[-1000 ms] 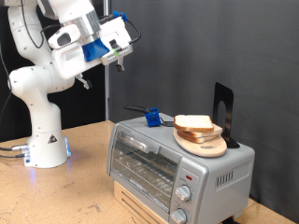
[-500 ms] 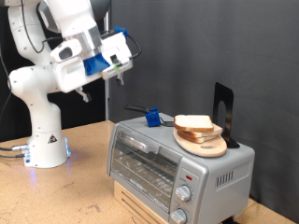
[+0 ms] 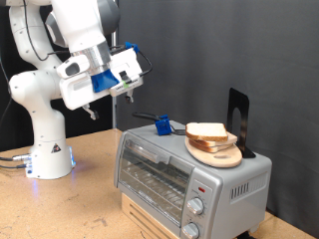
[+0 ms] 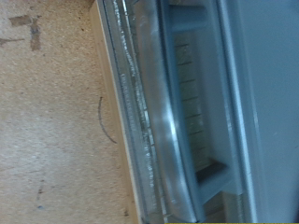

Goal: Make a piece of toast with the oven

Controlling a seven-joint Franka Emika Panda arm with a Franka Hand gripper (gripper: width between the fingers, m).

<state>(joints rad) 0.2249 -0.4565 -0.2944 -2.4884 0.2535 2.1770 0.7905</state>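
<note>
Your pincer [image 3: 128, 88] hangs in the air above and left of the toaster oven [image 3: 189, 169]; it stands wide open. Piece of toast [image 3: 206, 130] lies on the round wooden board [image 3: 215, 151] atop the oven. Oven door [image 4: 177, 112] shut.

The arm [image 3: 60, 70] was glossy white, built of rounded segments with dark joint seams. Its conical base [image 3: 48, 154] carried a small triangular warning label and glowed blue at the foot. The end effector [image 3: 128, 88] showed blue parts, a white housing and dark fingers.
</note>
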